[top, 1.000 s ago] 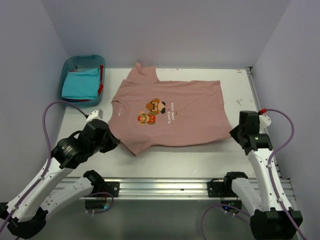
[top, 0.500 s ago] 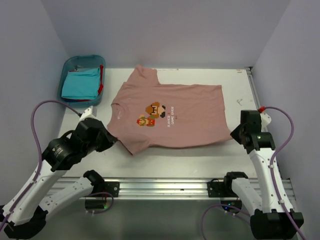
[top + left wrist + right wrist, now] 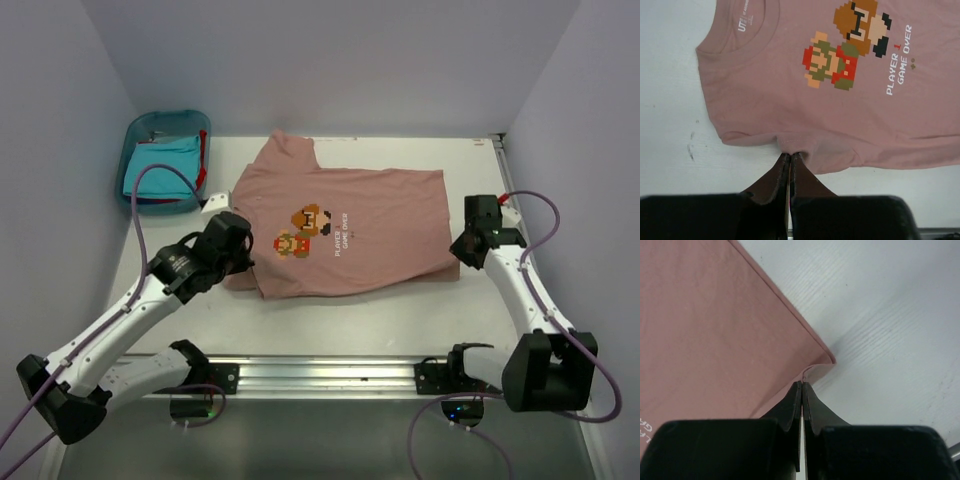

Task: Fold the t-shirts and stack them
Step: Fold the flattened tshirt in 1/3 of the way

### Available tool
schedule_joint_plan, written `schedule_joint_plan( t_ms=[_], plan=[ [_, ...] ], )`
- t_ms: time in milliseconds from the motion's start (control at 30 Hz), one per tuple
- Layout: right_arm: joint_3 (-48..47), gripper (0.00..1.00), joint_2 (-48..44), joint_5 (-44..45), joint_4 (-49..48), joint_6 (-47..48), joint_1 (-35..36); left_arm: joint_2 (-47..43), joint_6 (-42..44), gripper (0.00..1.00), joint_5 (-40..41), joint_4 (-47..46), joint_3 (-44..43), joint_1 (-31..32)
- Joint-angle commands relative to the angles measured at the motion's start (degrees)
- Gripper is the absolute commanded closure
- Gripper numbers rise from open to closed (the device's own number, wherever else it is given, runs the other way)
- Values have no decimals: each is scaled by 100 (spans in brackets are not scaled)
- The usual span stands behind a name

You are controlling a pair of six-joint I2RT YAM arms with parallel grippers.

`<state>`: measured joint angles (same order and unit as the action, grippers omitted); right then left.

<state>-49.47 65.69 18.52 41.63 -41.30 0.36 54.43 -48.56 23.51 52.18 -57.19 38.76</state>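
My left gripper (image 3: 790, 157) is pressed together on the pink tee (image 3: 350, 225). It pinches the near edge just beside the collar end, where the cloth puckers up into my fingertips. My right gripper (image 3: 802, 386) is closed too, pinching the near corner of the tee's hem at the opposite end. The cloth there curls under itself at the corner.

The tee lies spread on the table (image 3: 340, 320), print side up, with its collar toward my left arm and its hem toward my right. The chest print shows 2 pixel figures with the text "PLAYER 1 GAME OVER" beside them. 1 sleeve sticks out from the tee's far edge.

Beyond the tee's collar end, at the far left, stands the bin (image 3: 165, 115), apart from the tee. In it lies a folded turquoise tee (image 3: 160, 170). A strip of a red tee (image 3: 203, 172) shows along the side nearest the pink tee.
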Motion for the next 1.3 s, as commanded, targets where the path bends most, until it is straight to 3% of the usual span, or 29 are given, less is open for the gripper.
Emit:
schedule_joint_plan(
  t_ms=[0, 367, 733, 1267],
  plan=[
    [-352, 100, 495, 213, -672, 104, -10, 277, 618, 100, 646, -893, -231, -35],
    [-721, 100, 1762, 433, -1201, 140, -10, 937, 1278, 100, 268, -2001, 155, -1116],
    [-1126, 100, 2334, 485, -1289, 148, -10, 1745, 1533, 100, 189, -2449, 15, -1248],
    [-1240, 100, 2650, 740, -1297, 87, -10, 2185, 1683, 100, 444, -2748, -82, -1565]
  ],
)
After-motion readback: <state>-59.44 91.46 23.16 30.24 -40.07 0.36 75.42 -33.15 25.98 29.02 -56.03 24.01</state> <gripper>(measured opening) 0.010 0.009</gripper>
